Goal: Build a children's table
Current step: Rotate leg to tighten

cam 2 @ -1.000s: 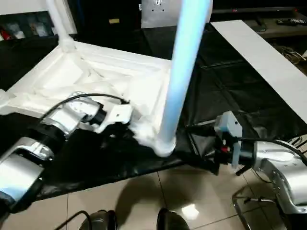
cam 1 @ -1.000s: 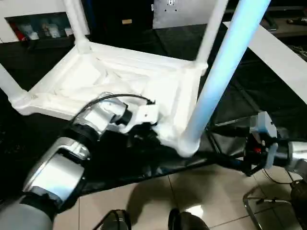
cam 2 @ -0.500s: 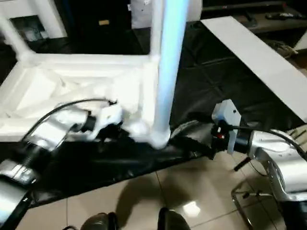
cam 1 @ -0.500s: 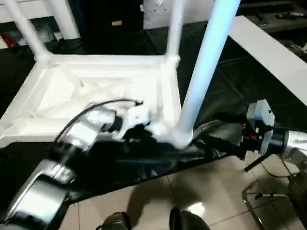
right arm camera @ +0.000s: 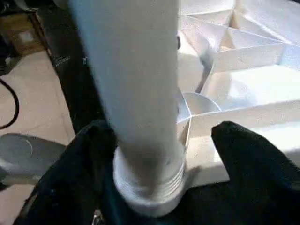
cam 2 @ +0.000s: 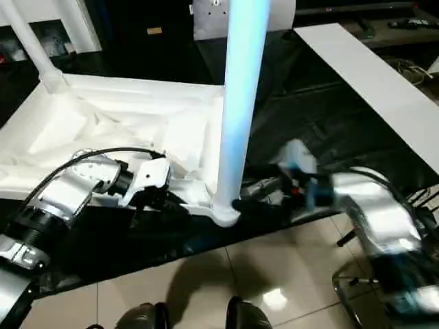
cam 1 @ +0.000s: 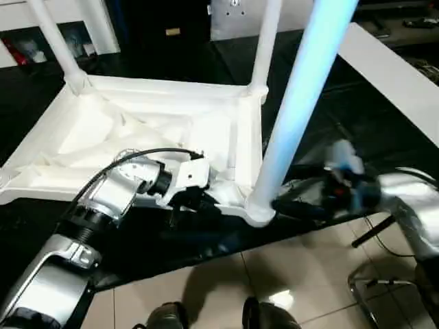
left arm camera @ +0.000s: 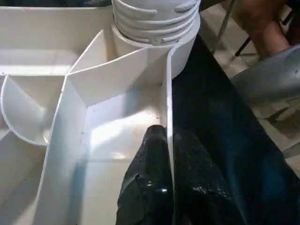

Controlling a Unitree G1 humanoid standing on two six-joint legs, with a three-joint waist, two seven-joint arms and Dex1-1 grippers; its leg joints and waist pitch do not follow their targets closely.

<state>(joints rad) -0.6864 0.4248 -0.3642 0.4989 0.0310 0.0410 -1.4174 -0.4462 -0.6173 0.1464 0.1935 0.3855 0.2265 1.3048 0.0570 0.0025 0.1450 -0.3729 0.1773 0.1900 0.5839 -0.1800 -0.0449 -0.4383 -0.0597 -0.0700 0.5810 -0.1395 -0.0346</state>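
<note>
Two grippers: left gripper (left arm camera: 165,187) jaws pinching tabletop (cam 1: 137,130) rim, right gripper (right arm camera: 154,173) jaws spread round leg (cam 1: 302,103).

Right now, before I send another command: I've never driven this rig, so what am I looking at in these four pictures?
A humanoid robot with two silver arms is building a white plastic children's table, which lies upside down on a black table cover. Two pictures come from its head, looking down; the other two come from cameras on its wrists. The left gripper is shut on the tabletop's rim wall, one finger on each side. The right gripper has its fingers apart on either side of the nearest leg, low by its corner socket; whether it is touching the leg I cannot tell. Three other legs also stand upright.
</note>
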